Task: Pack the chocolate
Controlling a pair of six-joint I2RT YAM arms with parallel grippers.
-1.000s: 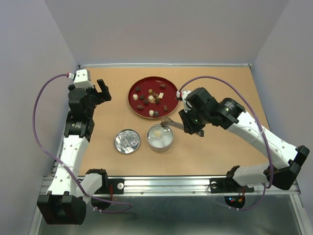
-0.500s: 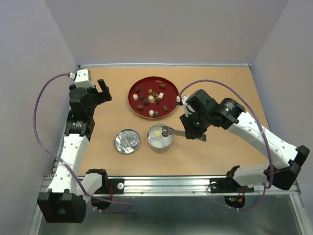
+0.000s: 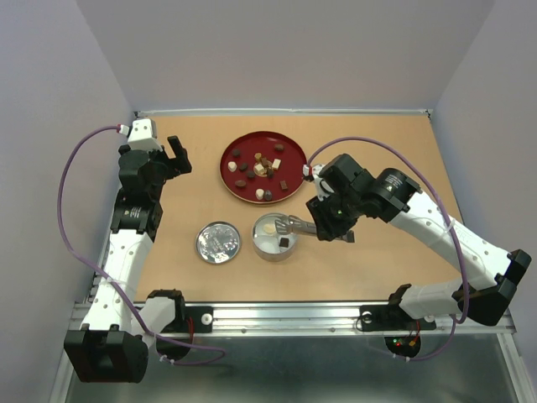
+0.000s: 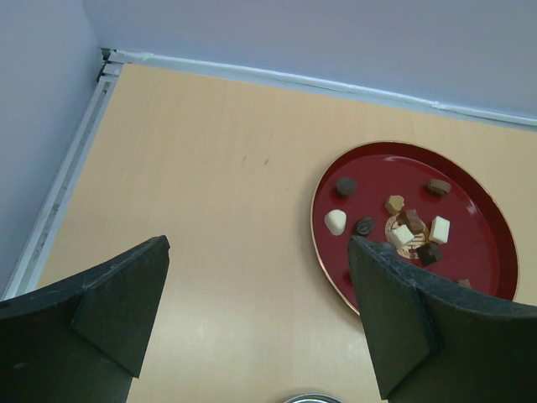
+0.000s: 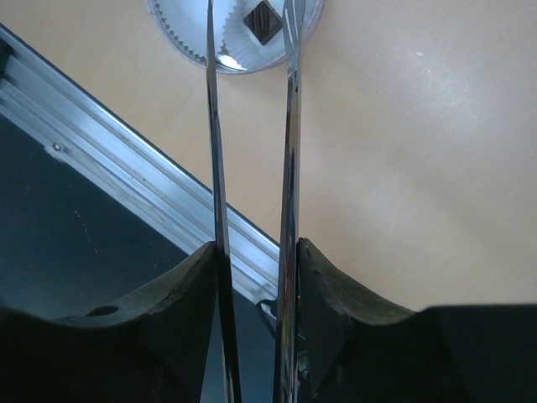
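Observation:
Several chocolate pieces (image 3: 260, 168), brown and cream, lie on a red plate (image 3: 289, 170). A round tin (image 3: 261, 246) lined with white paper cups stands in front of it. It holds a cream piece (image 3: 268, 226) and a dark square piece (image 3: 285, 242). My right gripper (image 3: 331, 222) is shut on metal tongs (image 3: 300, 225). Their tips are parted over the tin. In the right wrist view the tong blades (image 5: 290, 126) frame the dark piece (image 5: 263, 20) lying free in the tin (image 5: 180, 38). My left gripper (image 3: 176, 155) is open and empty, left of the plate (image 4: 470, 252).
The tin's round metal lid (image 3: 218, 242) lies flat to the left of the tin. The table's metal front rail (image 5: 126, 168) runs close below the tin. Walls close in the table at the back and on both sides.
My right gripper carried the tongs slightly toward the front over the tin. The dark square piece left the tong tips and now lies in the tin, and the tips have parted. The left arm is still.

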